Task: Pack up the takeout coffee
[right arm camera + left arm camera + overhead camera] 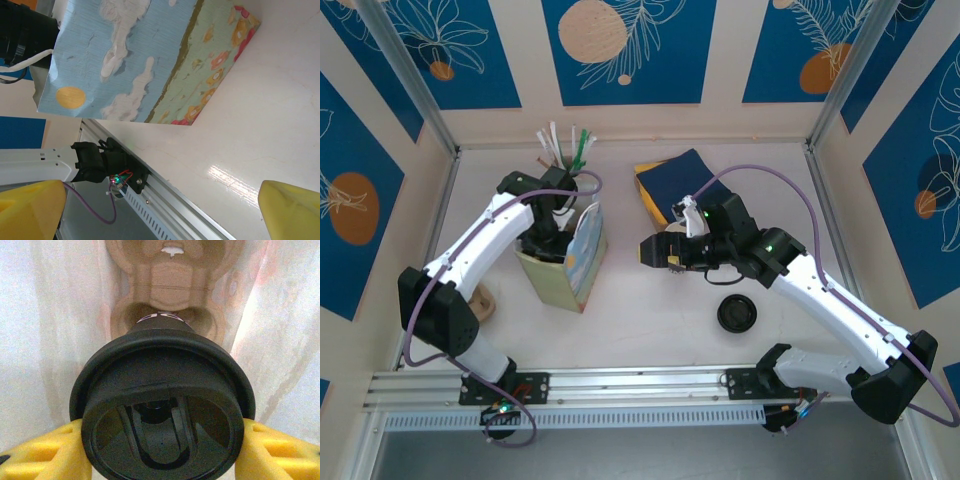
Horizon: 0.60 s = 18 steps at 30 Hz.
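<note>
Takeout coffee (162, 405), black lid facing wrist camera, clamped between yellow pads (45, 455) of left hand (160, 452), down inside paper bag (582, 262). Cup base points at brown pulp carrier (170, 285) in bag; contact unclear. Right hand (655, 250) spread wide, holding nothing, beside bag over bench (650, 320).

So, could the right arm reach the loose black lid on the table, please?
Probably yes: the loose black lid lies uncovered beside that arm, and the right gripper stands open and empty.
</note>
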Available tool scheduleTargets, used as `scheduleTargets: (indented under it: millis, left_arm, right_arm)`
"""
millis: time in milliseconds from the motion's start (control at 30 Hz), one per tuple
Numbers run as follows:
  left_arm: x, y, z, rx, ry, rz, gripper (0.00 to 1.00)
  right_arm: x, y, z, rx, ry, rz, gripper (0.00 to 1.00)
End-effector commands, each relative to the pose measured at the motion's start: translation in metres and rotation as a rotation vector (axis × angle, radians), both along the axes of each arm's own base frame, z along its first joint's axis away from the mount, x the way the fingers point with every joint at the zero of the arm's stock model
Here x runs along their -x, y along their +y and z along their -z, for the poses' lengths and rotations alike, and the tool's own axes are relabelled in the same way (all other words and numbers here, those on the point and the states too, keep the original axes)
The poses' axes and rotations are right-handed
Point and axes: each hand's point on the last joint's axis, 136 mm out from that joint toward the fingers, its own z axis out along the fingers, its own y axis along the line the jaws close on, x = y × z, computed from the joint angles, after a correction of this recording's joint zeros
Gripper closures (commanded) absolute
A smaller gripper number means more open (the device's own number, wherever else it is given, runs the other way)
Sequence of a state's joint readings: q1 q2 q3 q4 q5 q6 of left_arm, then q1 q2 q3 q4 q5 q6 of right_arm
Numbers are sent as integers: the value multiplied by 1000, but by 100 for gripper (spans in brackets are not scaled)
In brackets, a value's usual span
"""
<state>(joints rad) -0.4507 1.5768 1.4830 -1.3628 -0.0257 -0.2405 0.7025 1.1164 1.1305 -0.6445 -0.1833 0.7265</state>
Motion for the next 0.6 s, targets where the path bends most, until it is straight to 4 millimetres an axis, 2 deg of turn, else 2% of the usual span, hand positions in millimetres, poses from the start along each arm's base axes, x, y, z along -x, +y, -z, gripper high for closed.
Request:
scheduleTargets:
  millis: [0, 567]
  left_arm:
    - [1, 2, 8, 6, 31, 2, 51]
    - [0, 5, 15, 10, 39, -10, 51]
  right_arm:
    - [2, 0, 4, 1, 15, -10, 1]
    - [1, -1, 5, 4, 18, -5, 1]
